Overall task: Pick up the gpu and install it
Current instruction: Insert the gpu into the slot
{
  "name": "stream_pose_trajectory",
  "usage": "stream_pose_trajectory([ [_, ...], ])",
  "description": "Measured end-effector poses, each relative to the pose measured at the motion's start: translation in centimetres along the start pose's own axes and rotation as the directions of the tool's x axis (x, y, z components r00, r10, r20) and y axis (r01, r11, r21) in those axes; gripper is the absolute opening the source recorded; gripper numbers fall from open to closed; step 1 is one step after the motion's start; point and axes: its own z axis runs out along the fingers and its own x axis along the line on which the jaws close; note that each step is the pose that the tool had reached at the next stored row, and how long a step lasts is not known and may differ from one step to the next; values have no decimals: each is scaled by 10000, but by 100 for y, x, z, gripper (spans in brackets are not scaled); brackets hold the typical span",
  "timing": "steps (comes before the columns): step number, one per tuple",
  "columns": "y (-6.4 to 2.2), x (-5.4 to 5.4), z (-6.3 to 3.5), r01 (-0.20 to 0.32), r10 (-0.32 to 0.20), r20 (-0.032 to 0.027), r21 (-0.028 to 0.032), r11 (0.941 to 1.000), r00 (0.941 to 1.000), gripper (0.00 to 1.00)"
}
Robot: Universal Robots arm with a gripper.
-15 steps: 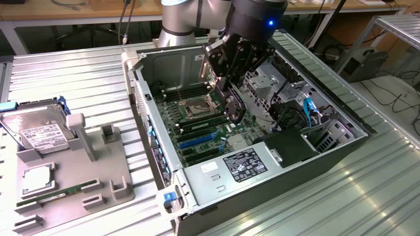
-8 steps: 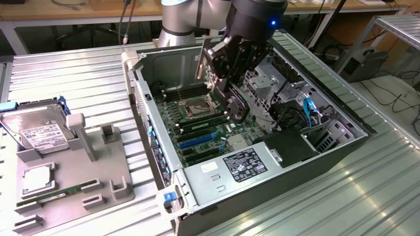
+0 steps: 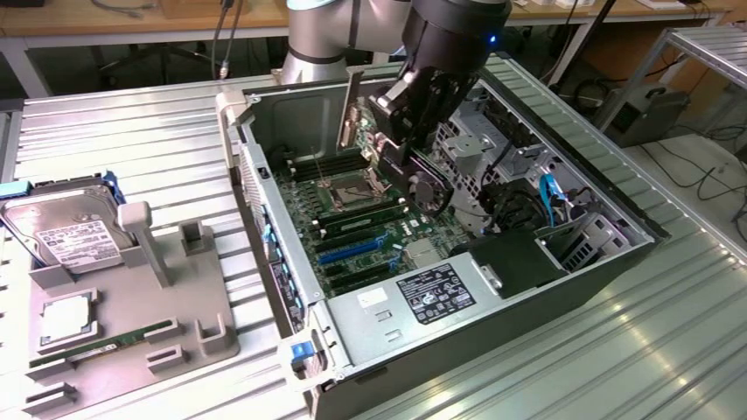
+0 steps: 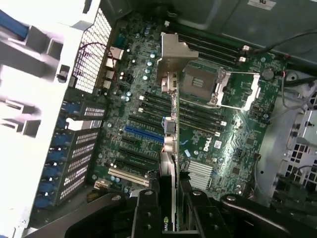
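The jaws are clenched on the gpu (image 4: 170,163), 1 finger pressed to each face of the card, so the gripper (image 4: 169,198) carries it edge-down. In the exterior view the gripper (image 3: 405,144) hangs inside the open computer case (image 3: 280,262), and the gpu (image 3: 428,189) shows its round fan toward the drive-bay side. Its pale metal bracket (image 3: 348,109) points up and away toward the back wall of the case. From the wrist, the bracket (image 4: 173,52) sits over the region beside the CPU socket (image 4: 203,84). The card's thin edge runs across the motherboard (image 4: 124,94) above the rows of slots. It appears held clear of the board rather than seated, though I cannot tell how near its lower edge is to any connector. The step in hand, as I judge it, is the install itself: the pick-up is done and the card is being positioned over the board. Seating it calls for the contact edge to line up with 1 long slot (the blue slot (image 4: 143,134) looks a likely candidate). The bracket must also meet the rear slot openings (image 4: 79,144), and the card must be kept square throughout. Outside the case, on the grey fixture tray (image 3: 175,337), lie the hard drive (image 3: 70,236) and the green RAM stick (image 3: 100,347), well apart from the work.
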Motion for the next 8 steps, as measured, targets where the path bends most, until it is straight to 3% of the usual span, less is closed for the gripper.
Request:
stream_pose_trajectory([
  [5,0,0,6,1077,-1077,-18,45,9942,9942,26],
  [7,-1,0,13,1762,-1762,-29,76,9843,9844,26],
  [8,-1,0,19,2147,-2146,-37,92,9766,9767,26],
])
